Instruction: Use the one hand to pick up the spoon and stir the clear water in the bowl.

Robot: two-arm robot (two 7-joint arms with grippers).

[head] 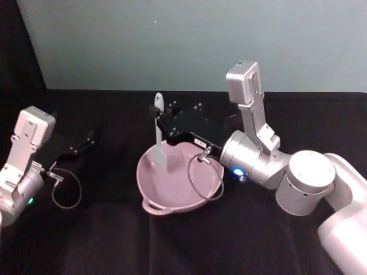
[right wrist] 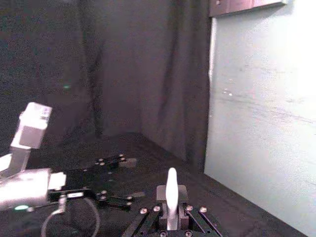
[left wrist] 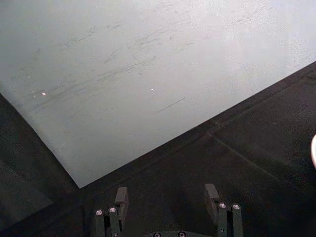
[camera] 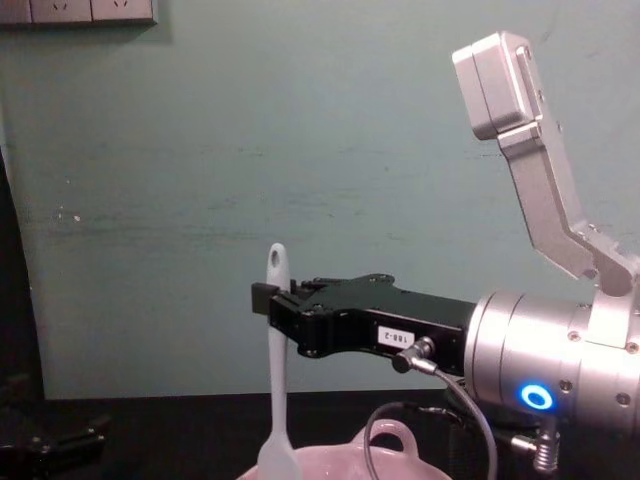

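Note:
The white spoon (head: 159, 134) stands upright, its scoop down inside the pale pink bowl (head: 172, 193) at the middle of the black table. My right gripper (head: 160, 124) reaches in from the right and is shut on the spoon's handle, just below its holed tip. The chest view shows the spoon (camera: 275, 380) hanging from the right gripper (camera: 268, 303) over the bowl's rim (camera: 400, 450) with its loop handle. In the right wrist view the spoon's handle (right wrist: 171, 190) rises between the fingers. My left gripper (head: 86, 141) hovers open above the table at the left.
A grey cable (head: 198, 177) from the right wrist loops over the bowl's right side. Another cable loop (head: 66, 192) lies by the left arm. A pale wall (head: 189, 40) bounds the table's far edge. Bare black cloth (head: 114, 240) lies in front of the bowl.

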